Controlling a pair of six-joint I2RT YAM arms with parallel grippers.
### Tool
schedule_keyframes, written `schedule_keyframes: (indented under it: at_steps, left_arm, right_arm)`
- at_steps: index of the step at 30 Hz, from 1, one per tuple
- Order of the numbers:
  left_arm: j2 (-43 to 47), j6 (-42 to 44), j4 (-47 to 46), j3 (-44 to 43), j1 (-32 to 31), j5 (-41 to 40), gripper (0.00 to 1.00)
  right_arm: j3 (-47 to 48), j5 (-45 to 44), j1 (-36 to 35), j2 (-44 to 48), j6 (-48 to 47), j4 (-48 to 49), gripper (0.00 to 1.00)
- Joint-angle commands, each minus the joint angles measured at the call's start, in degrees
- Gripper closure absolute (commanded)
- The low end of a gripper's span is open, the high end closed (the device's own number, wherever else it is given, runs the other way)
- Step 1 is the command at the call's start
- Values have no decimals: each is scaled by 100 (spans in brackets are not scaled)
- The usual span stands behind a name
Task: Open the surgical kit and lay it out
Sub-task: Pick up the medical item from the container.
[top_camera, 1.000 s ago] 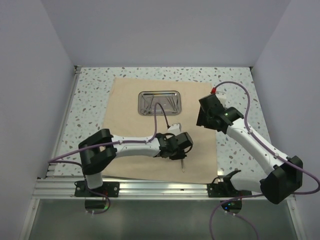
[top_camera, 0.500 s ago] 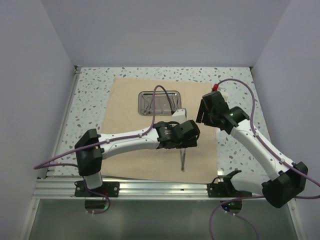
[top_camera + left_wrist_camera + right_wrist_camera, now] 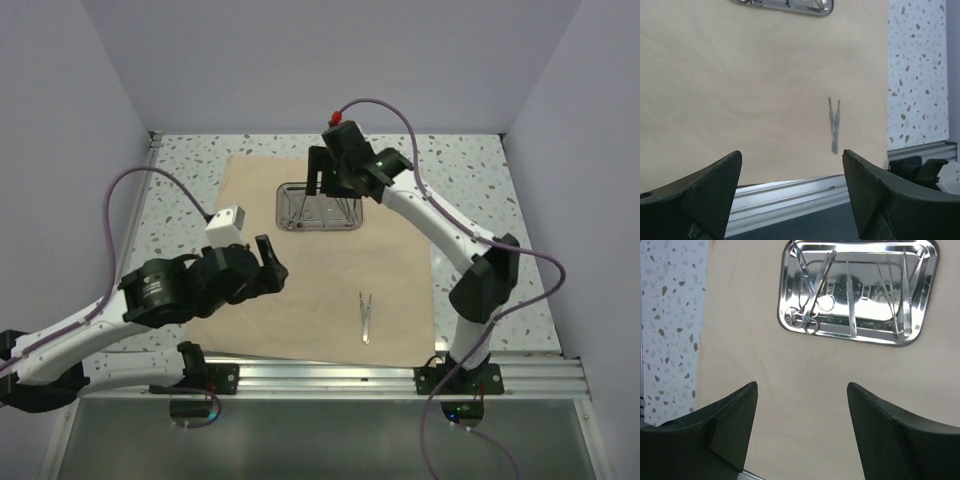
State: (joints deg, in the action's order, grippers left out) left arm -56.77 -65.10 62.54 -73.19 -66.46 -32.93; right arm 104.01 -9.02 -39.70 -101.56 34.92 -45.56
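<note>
Tan-beige cloth wrap (image 3: 250,200) is spread flat on the speckled white surface (image 3: 180,180), and one slim silver pair of tweezers (image 3: 365,317) now lies alone on its near right part, close to the near edge. One second ago the left tool (image 3: 269,262) was held low right at these tweezers. Since then the left arm has been drawn back and lifted to the left side, so the tweezers are judged to be released and laid out.

In the same time the right arm has been swung from the right border of the cloth to the far side, over the small shiny rectangular steel tray (image 3: 867,292), which stands on the far middle of the cloth. Two crossed ring-handled instruments (image 3: 815,290) and several thin straight ones are still seen inside it, so most of the laying out is judged not yet done, and the next piece is probably to be taken by the right arm.

The left arm is folded, with its wrist raised beside the left border of the cloth; its tool is spread wide and nothing is held in it. The right arm is stretched far forward, its tool (image 3: 801,386) pointed down above the cloth just before the tray, also spread apart and empty
</note>
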Motion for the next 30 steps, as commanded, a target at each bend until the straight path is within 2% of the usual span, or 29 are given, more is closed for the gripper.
schedule_keyframes:
  at_steps: [1,5,6,9,15,22,30]
  left_arm:
    - [822,-274,758,489,-17,208,15]
    - [1334,-364,1287,323,-8,129,17]
    - [1405,-328,1287,305,-8,85,17]
    - [1511,-266,1287,366,-8,-81,16]
    - [897,32,1278,7,-8,-406,14]
    - [273,313,1068,-354,-8,-1084,2]
    - [-465,1454,180,-468,335,-689,1]
  right_arm:
    - [1041,58,68,-820,-11,-322,24]
    - [2428,-152,77,-2032,-64,-839,24]
    - [3067,-345,85,-2487,-99,-1014,24]
    - [3538,-583,94,-3035,-178,-1376,25]
    - [2540,-847,147,-2967,-301,-1140,27]
    - [1922,-803,191,-2825,-775,-744,30]
    - [1456,-602,358,-2852,-934,-340,32]
